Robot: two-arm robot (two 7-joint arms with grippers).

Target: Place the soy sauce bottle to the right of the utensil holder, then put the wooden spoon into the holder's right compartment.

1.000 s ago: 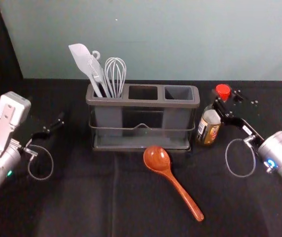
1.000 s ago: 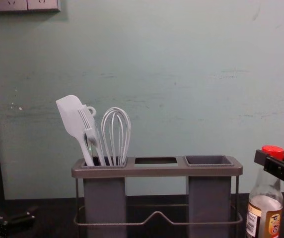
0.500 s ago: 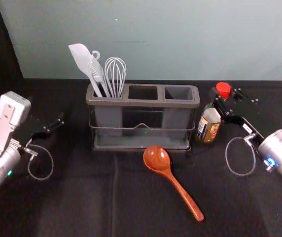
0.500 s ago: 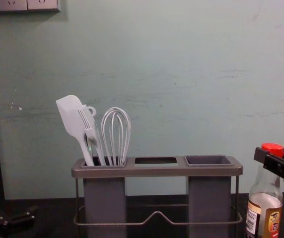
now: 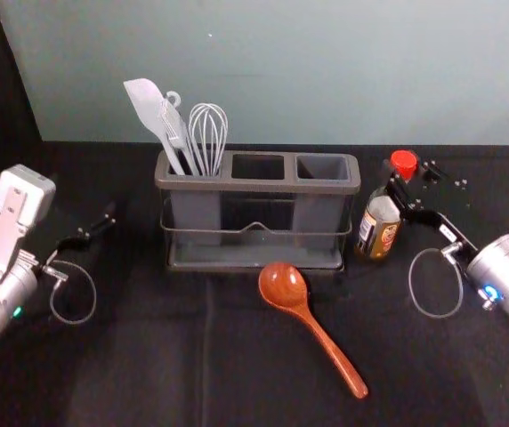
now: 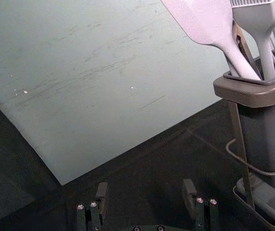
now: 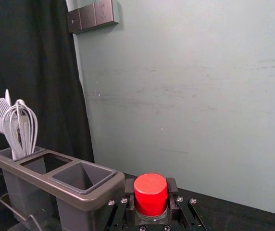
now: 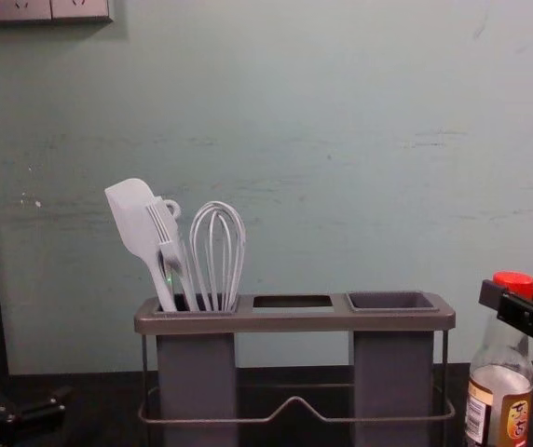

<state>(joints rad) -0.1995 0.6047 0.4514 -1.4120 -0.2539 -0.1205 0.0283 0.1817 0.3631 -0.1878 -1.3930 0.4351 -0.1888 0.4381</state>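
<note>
1. Black cloth (image 5: pixel 130 356) below; your right gripper (image 7: pixel 150 192) clasps the soy sauce bottle (image 5: pixel 379 233), utensil holder (image 5: pixel 254 185) just left: apparently positioned, release pending.
2. Wooden spoon (image 5: pixel 283 286), leftward and nearer you: insertion outstanding.
3. Left gripper (image 6: pixel 145 188) idle, spread wide, left of holder.

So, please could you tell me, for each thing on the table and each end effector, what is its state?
soy sauce bottle: upright, red cap on
right end effector: closed on the bottle's cap
left end effector: open, nothing between its fingers
wooden spoon: lying flat
utensil holder: upright, left compartment in use
spatula: standing, leaning
whisk: standing, wires up
</note>
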